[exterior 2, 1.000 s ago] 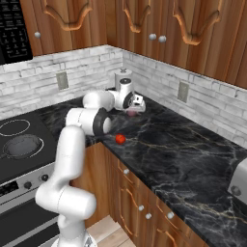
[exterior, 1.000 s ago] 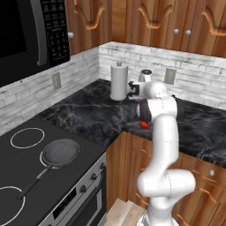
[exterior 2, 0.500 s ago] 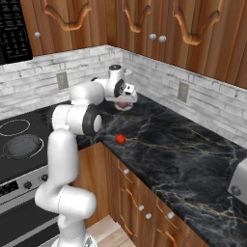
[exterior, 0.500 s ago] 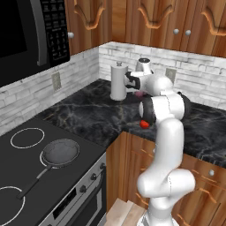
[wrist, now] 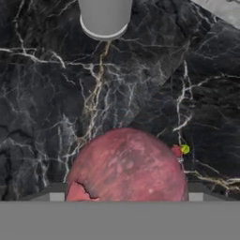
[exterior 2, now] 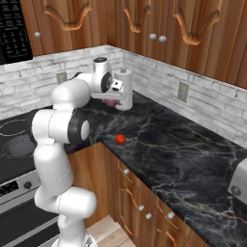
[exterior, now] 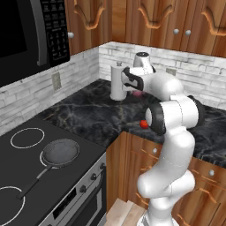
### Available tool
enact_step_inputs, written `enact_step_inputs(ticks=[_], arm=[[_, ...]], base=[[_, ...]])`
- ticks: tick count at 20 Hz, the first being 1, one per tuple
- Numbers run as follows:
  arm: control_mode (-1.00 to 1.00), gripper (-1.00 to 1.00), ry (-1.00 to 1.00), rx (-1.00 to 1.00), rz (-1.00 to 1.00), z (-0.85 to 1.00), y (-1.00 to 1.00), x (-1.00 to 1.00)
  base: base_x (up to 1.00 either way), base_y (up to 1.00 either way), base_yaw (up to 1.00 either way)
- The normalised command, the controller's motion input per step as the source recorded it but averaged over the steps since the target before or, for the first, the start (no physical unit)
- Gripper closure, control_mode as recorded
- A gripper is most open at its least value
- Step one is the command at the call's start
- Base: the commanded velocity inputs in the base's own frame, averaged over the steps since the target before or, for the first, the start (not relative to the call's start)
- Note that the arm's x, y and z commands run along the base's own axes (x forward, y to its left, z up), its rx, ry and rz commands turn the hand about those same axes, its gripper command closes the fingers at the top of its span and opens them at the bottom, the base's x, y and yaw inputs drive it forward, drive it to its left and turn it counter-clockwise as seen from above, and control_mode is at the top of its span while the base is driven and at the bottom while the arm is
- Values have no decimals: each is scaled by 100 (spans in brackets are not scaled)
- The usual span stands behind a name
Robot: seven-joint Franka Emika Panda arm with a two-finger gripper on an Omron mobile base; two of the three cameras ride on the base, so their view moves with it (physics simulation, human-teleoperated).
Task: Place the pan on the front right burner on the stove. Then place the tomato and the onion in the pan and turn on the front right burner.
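The dark pan (exterior: 59,152) sits on the front right burner of the black stove (exterior: 26,174), its handle pointing along the front edge; it also shows as the pan (exterior 2: 19,144). The pinkish-purple onion (exterior: 138,93) (exterior 2: 111,102) (wrist: 126,164) hangs above the counter, with my gripper (exterior: 136,90) (exterior 2: 112,98) shut on it, next to a white canister. The red tomato (exterior: 143,124) (exterior 2: 120,139) lies on the dark marble counter near its front edge, below my arm.
A tall white canister (exterior: 117,84) (exterior 2: 126,90) (wrist: 105,16) stands in the counter's back corner, close beside the hand. A microwave (exterior: 26,35) hangs over the stove. A toaster (exterior 2: 240,181) sits at the far right. Knobs (exterior: 84,189) line the stove front.
The hand has risen and swung leftwards toward the stove side with the onion held in it. The tomato and the pan have stayed put.
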Motion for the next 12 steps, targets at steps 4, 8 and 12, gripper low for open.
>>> enact_step_inputs(ticks=[4,8,12], arm=[[-100,100,4,1,0,27,51,-75],[-100,100,6,3,0,19,63,-63],[-100,100,7,1,0,20,71,-57]], base=[[0,0,0],[0,0,0],[0,0,0]])
